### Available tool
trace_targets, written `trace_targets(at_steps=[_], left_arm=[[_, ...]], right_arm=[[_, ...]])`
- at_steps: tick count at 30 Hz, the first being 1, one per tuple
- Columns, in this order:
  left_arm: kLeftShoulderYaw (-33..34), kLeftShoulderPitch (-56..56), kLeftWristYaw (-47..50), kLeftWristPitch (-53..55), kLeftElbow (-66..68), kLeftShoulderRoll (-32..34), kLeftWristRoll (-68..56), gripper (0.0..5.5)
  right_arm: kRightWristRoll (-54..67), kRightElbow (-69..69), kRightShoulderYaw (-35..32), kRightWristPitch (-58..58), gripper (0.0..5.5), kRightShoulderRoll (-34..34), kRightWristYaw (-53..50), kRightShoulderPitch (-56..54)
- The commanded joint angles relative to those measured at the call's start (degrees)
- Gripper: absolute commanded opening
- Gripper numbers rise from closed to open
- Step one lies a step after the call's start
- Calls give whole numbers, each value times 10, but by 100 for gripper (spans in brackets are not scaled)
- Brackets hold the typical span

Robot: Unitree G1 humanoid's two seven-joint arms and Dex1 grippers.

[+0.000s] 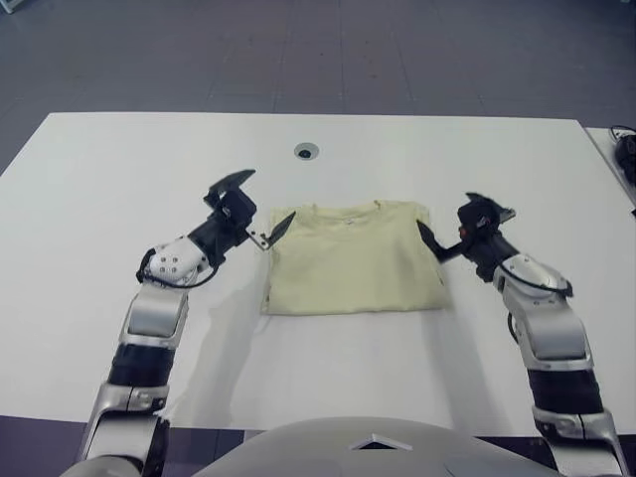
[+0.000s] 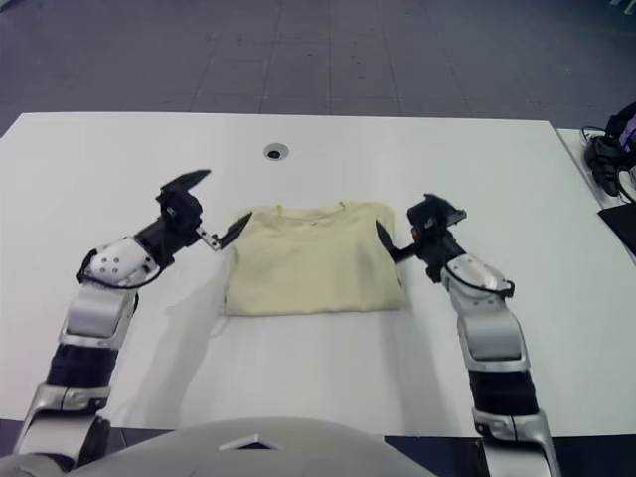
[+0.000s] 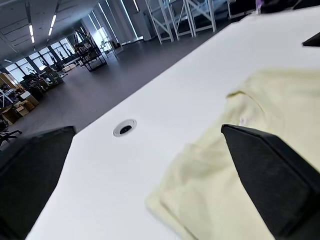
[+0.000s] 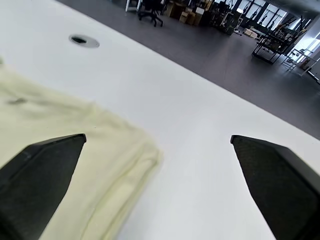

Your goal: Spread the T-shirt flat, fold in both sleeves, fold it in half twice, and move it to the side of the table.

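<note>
**Both grippers open at the shirt's collar-side corners, no grip yet**

Shirt [image 1: 353, 260] lies flat on the table [image 1: 119, 169], on the robot's side of the hole [image 1: 306, 151] and a little to its right. It is a tidy rectangle, wider than deep. The collar is on the edge nearest the hole. No sleeves stick out, so they look tucked in. The wrist views show stacked layers along both side edges. My read is that one half-fold may be done, but I can't confirm it.

Left gripper [image 1: 271, 194] sits nearer the robot than the hole and just left of it, jaws wide apart. Its inner finger points at the shirt's left collar-side corner. Right gripper [image 1: 463, 217] sits nearer the robot than the hole and well to its right, jaws also spread. Its inner finger is over the shirt's right edge. Whether either finger touches cloth is unclear.

Likely step: pinch the corners for the next half-fold.

How to do it well:
- Slide the lower finger under every layer at the corner, not just the top one. A partial grab will peel the stack open.
- Close both grippers level with each other so the edge lifts straight.
- Lift only enough to clear the table and carry the edge over in one arc.
- Line up the edges before letting go, and release low.

Risks: thin cotton may slip from the fingers, and the whole shirt may drag instead of folding.
</note>
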Motion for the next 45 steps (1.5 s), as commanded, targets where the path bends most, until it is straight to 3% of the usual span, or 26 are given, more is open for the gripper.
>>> trace_targets(at_steps=[1,7,13,17,21,28,34,39,45], left_arm=[[-41,53,53,-9,8,5,90,540],[-71,68,72,-39,54,39,168,540],[-104,-59,47,-132,181,66,196,540],[-127,-130,44,-217,249,71,212,540],[-105,-157,42,-295,238,61,159,540],[-50,-36,-1,-245,45,114,85,540],[-28,111,-8,-178,-71,154,142,540],[-43,97,5,-165,-4,159,205,540],[-101,-26,0,-225,164,144,245,540]], right_arm=[[-102,11,73,-35,539,-39,-21,65],[-160,-27,91,-42,539,-65,-25,128],[-155,-204,104,36,539,-80,34,194],[-133,-273,64,97,539,-76,61,139],[-112,-244,26,120,539,-79,73,51],[-140,-35,31,-96,539,-157,81,-3],[-166,116,73,-236,539,-160,78,-49],[-194,150,108,-286,539,-188,117,-50],[-178,41,119,-262,539,-226,202,0]])
